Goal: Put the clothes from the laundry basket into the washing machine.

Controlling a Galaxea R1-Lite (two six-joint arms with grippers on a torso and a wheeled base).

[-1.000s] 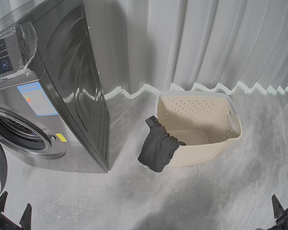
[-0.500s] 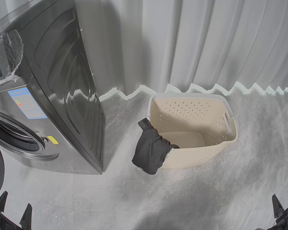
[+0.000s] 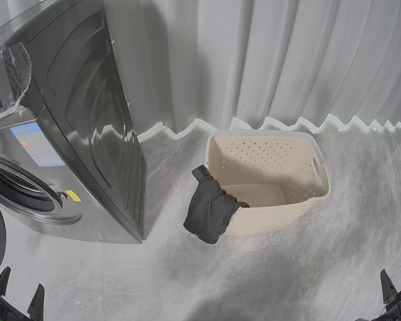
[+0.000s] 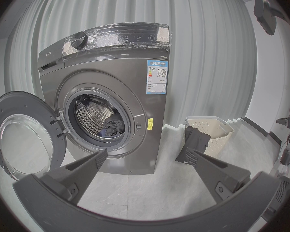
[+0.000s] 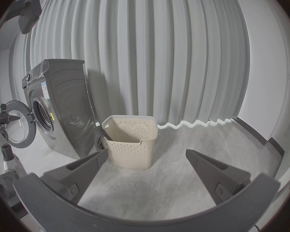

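A cream laundry basket (image 3: 263, 154) stands on the floor by the curtain, and a dark grey garment (image 3: 209, 210) hangs over its left rim and down the outside. To the left is the grey washing machine (image 3: 89, 125) with its round door (image 4: 22, 136) swung open; another dark cloth (image 4: 114, 126) lies inside the drum. My left gripper (image 3: 23, 278) is low at the near left, open and empty, facing the drum (image 4: 145, 155). At the near right my right gripper (image 3: 395, 264) is open and empty, well short of the basket (image 5: 132, 149).
White curtains (image 3: 276, 45) hang behind the basket and machine. Bare grey marble floor (image 3: 254, 273) lies between me and both. The open door juts out on the machine's left side.
The head view has shifted a little, so machine and basket sit further left in it. Nothing has moved on the floor, and my left gripper holds its place, while the right one has just begun to move.
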